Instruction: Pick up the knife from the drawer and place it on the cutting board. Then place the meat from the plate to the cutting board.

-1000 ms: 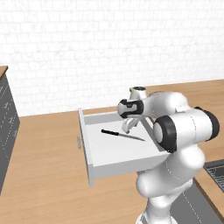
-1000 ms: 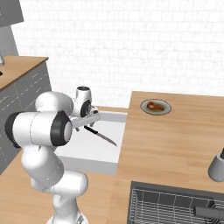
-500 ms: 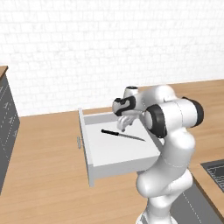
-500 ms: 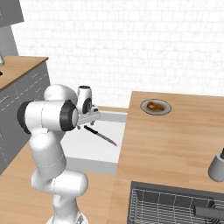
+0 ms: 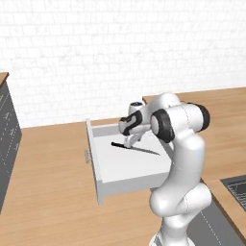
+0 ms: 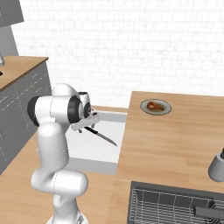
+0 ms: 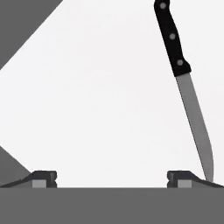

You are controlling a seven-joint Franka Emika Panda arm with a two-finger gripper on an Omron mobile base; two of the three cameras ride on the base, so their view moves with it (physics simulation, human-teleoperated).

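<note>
The drawer (image 5: 126,166) stands pulled out from the counter, its white floor bare but for the knife (image 5: 136,148), which lies flat across the far half. In the left base view the black handle points left and the dark blade runs right and a little nearer. The gripper (image 5: 130,140) hangs over the drawer, off to one side of the knife, its fingers spread wide apart with nothing between them. In the hand view the two finger tips stand well apart at the bottom, one of them (image 7: 43,178) on the left, and the knife (image 7: 183,83) lies off to the right side, outside the gap, its blade tip just beside the right tip. From the right base view the gripper (image 6: 85,124) appears close to the handle end of the knife (image 6: 101,136), whose blade points toward the wooden counter (image 6: 175,140) on the right. Farther back on that counter rests the plate (image 6: 156,107), near the left edge, with the meat (image 6: 153,105) lying on it.
</note>
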